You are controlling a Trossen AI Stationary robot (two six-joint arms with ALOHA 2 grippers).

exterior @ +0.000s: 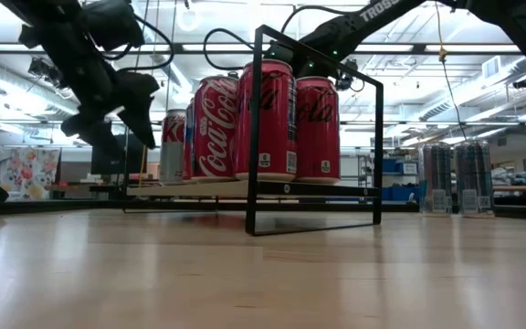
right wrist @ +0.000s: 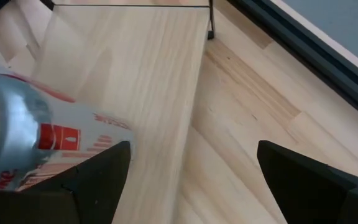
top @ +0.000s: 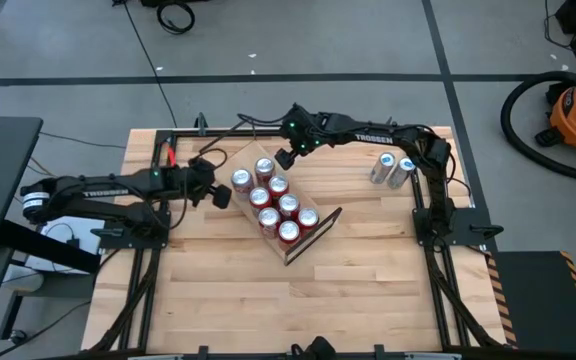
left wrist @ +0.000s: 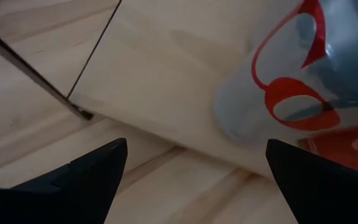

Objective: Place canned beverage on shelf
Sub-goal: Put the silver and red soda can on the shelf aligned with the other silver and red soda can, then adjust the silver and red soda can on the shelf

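Note:
The shelf, a light-wood plank [top: 240, 160] with black wire end frames [exterior: 313, 137], lies slantwise on the table and carries several red cans standing upright. My left gripper [top: 220, 195] is open just left of the shelf. In its wrist view [left wrist: 194, 149] it faces the plank [left wrist: 166, 68] and a silver-and-red can [left wrist: 291, 81]. My right gripper [top: 286, 157] is open above the shelf's far side. In its wrist view [right wrist: 194, 146] a can [right wrist: 17, 143] stands beside one finger on the plank [right wrist: 148, 74]. Neither gripper holds anything.
Two silver cans [top: 391, 169] stand on the table's far right and also show in the low view [exterior: 455, 178]. Bare wooden tabletop [top: 298, 310] lies in front of the shelf. Black frame rails [top: 438, 230] run along the table's sides.

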